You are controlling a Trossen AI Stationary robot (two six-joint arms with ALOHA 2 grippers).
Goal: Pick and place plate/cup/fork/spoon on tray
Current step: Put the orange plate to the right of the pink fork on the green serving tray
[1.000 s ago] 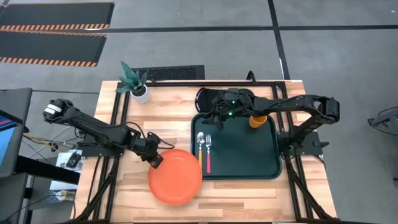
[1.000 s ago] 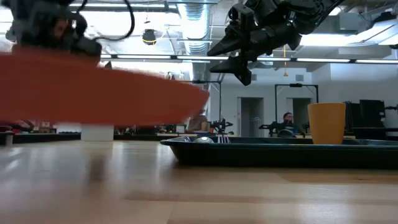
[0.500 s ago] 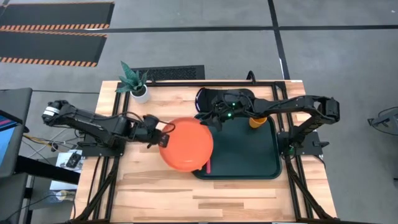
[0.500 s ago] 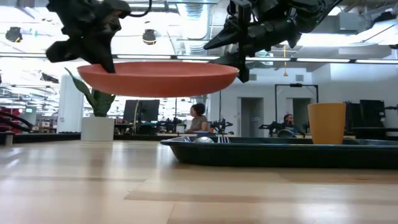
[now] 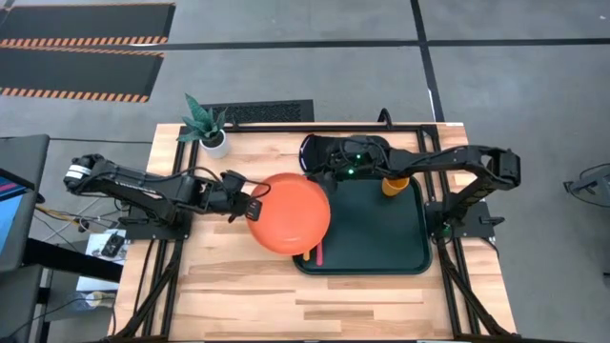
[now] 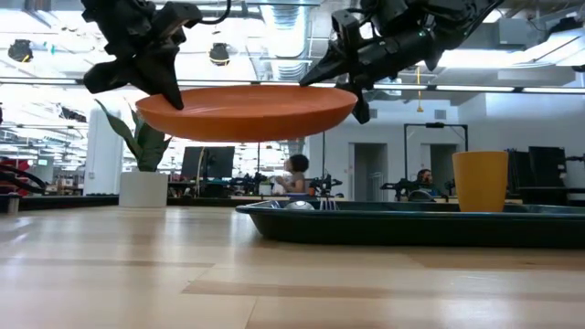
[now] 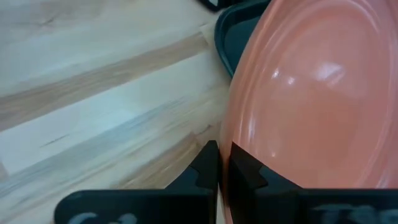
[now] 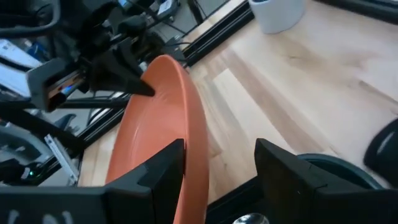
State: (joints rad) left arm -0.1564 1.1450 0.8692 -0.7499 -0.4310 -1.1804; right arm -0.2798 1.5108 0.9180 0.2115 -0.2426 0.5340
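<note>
The orange-red plate [image 5: 289, 211] hangs in the air over the left edge of the dark tray [image 5: 381, 238], held by my left gripper [image 5: 250, 205] at its left side. It also shows level in the low view [image 6: 247, 110]. The orange cup [image 5: 395, 185] stands upright in the tray's far right part. The fork's pink handle [image 5: 320, 255] sticks out from under the plate, and the spoon's bowl [image 6: 297, 205] shows on the tray in the low view. My right gripper [image 5: 327, 178] is open and empty, above the tray's far left corner, close to the plate's far edge. My left gripper pinches the plate's left rim [image 7: 227, 130] between its two fingers, one on the upper face and one underneath. The fingers come slanting down from the table's left. The plate is lifted clear, level and face up, with its right half over the tray.
A white pot with a green plant [image 5: 213, 141] stands at the table's far left. A dark oven mitt [image 5: 343, 148] lies behind the tray's far edge. Bare wood lies to the left of and in front of the tray.
My left gripper has carried the plate up from the table's near side, toward the far and right edges. The plate, tilted and low before, now hangs level over the tray's left edge and hides most of the fork and spoon from above.
</note>
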